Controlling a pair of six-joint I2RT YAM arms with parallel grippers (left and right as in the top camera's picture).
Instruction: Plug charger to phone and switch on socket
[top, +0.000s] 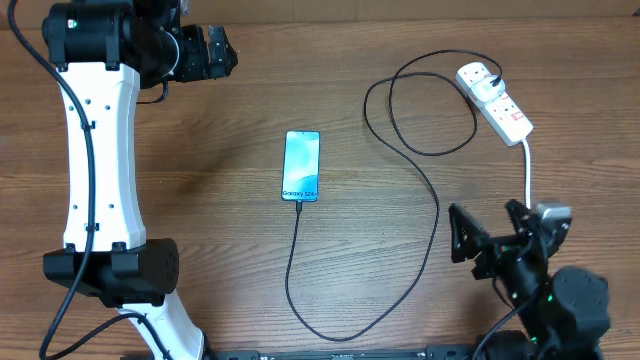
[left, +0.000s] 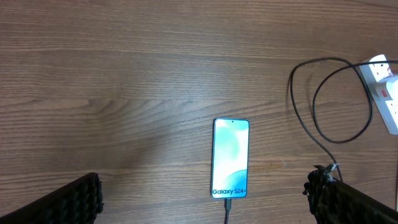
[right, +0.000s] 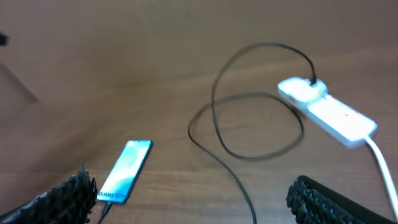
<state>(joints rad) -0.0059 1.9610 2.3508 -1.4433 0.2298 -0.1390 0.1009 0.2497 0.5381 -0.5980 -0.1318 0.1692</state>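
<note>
light: even, moderately bright | shadows: faint, soft | phone (top: 302, 165) screen: glowing | overhead, left wrist: sharp | right wrist: blurred throughout

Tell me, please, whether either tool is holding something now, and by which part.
Nothing is held. The left tool and the right tool are both open and empty; the charger and the phone lie on the table, untouched.

This looks like a robotics lab bench; a plain wood-grain table (top: 250, 290) has two robot arms standing at one edge, the left arm (top: 95, 150) white-shelled (a black cable trails along it) and the right arm (top: 560, 300) dark with a small green light; a small staged set lies on the table: the phone (top: 302, 165), the charger (top: 432, 215) and the socket (top: 497, 100), connected to one another.
</note>
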